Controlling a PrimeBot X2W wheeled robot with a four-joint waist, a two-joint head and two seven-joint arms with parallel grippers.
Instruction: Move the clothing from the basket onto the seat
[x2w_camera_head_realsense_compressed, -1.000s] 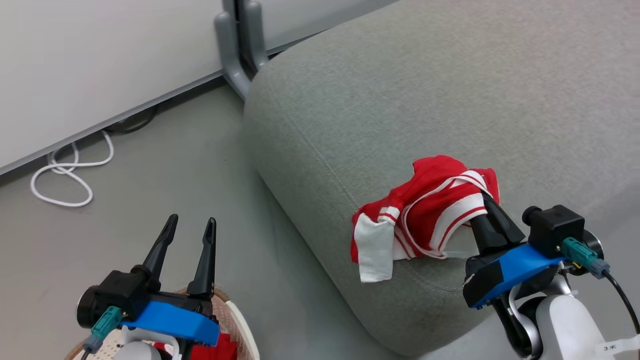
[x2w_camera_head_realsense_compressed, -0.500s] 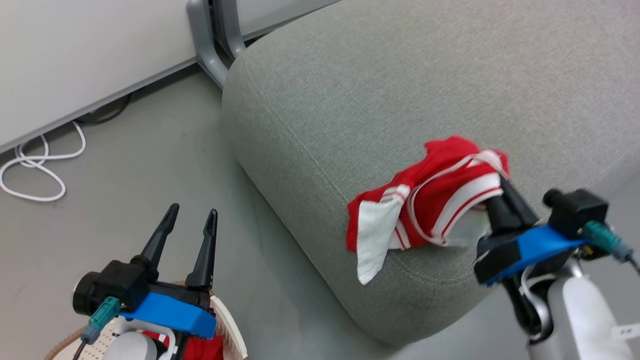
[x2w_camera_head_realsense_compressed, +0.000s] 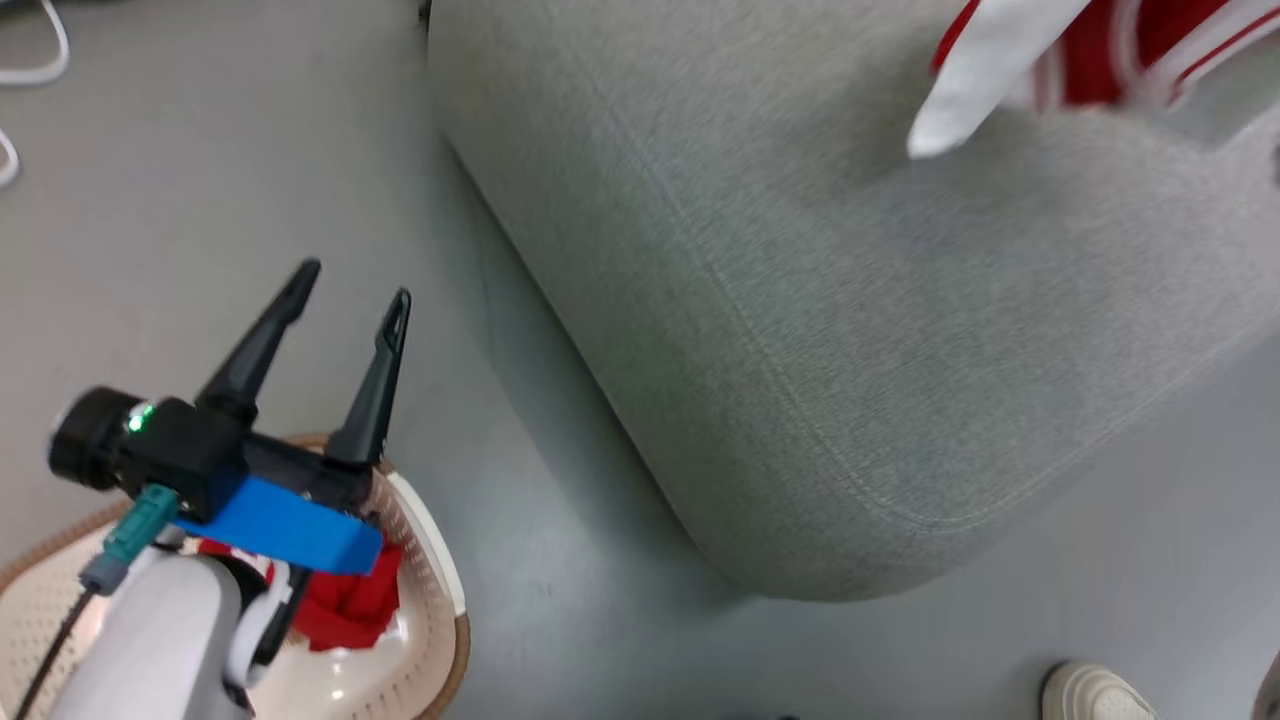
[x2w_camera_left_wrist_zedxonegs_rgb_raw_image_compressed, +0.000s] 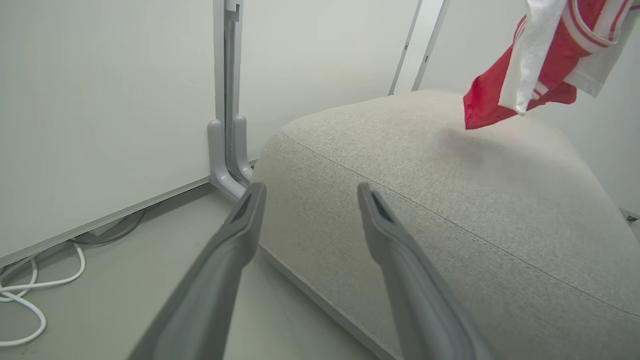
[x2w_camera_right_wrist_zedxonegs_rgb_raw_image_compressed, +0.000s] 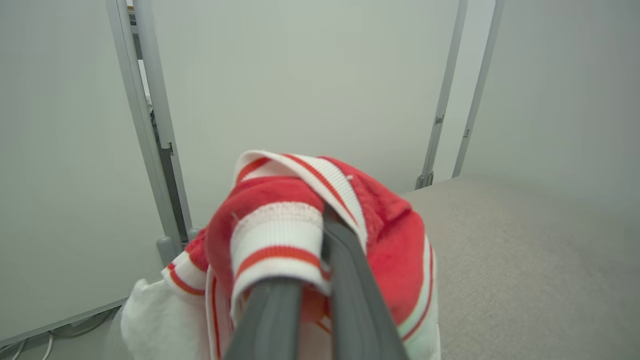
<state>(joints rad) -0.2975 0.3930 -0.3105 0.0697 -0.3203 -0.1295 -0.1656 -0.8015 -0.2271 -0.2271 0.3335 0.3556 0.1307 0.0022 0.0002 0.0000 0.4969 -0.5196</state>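
The right pincer, clamped on one garment, had lifted it clear of the seat below: not yet placed. The left pincer gaped wide above the basket and its other garment.

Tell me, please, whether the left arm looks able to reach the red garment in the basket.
Probably yes: the left pincer is open and empty above the basket, and the red garment lies uncovered beneath its wrist. It would need to tilt downward first.
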